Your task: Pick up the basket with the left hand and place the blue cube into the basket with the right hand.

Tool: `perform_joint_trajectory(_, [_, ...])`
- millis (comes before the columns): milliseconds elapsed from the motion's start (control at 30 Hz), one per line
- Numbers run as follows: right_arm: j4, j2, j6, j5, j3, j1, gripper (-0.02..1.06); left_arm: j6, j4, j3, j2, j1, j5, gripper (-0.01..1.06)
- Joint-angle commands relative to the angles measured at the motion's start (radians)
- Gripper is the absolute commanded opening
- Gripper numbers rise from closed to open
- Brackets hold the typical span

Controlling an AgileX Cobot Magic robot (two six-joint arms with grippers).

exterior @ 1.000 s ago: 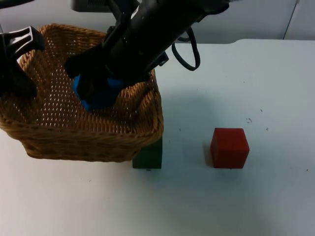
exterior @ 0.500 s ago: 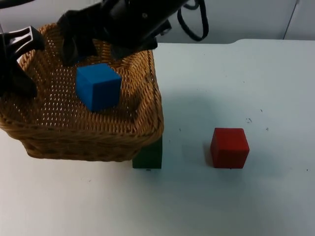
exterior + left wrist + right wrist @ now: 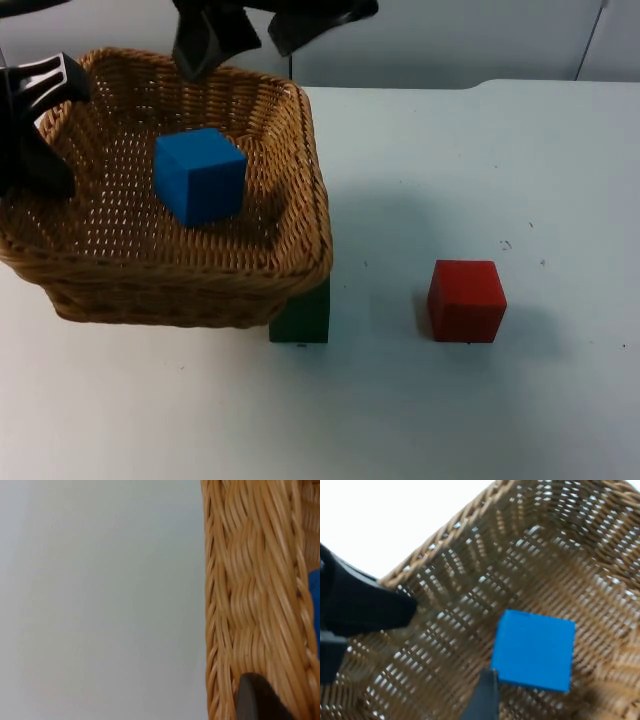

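The white tabletop (image 3: pixel 480 420) carries two blocks, ending at a grey wall. The biggest thing is the basket (image 3: pixel 120 270), held above the table, woven of tan wicker, roughly square with sloping sides and a thick braided rim; its near corner overhangs a dark green block (image 3: pixel 303 318). Inside, on the basket floor, lies the blue cube (image 3: pixel 200 176), bright plain blue with sharp edges, free of any pincer and resting on the open weave (image 3: pixel 534 650). To the side, well apart from the basket, stands a red cube (image 3: pixel 466 300). The left pincer (image 3: pixel 35 125) grips the basket's left rim, one black finger inside the wall and one outside, pinching the wicker (image 3: pixel 250 605). The right pincer (image 3: pixel 245 25) hangs above the basket's far rim, its fingers spread and holding nothing
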Motion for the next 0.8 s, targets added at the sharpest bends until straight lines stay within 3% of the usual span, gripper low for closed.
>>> perform_joint_trajectory(0, [-0.031, -0.021, 0.013, 0.025, -0.009, 0.004, 0.77, 0.0, -0.027, -0.002, -0.015, 0.001, -0.011, 0.0])
perform_joint_trajectory(333, [-0.035, -0.072, 0.013, 0.076, -0.009, 0.004, 0.77, 0.013, -0.027, -0.002, -0.015, 0.001, -0.011, 0.0])
perform_joint_trajectory(767, [-0.037, -0.096, 0.002, 0.134, -0.009, 0.004, 0.77, 0.043, -0.02, -0.002, -0.015, 0.008, -0.089, 0.0])
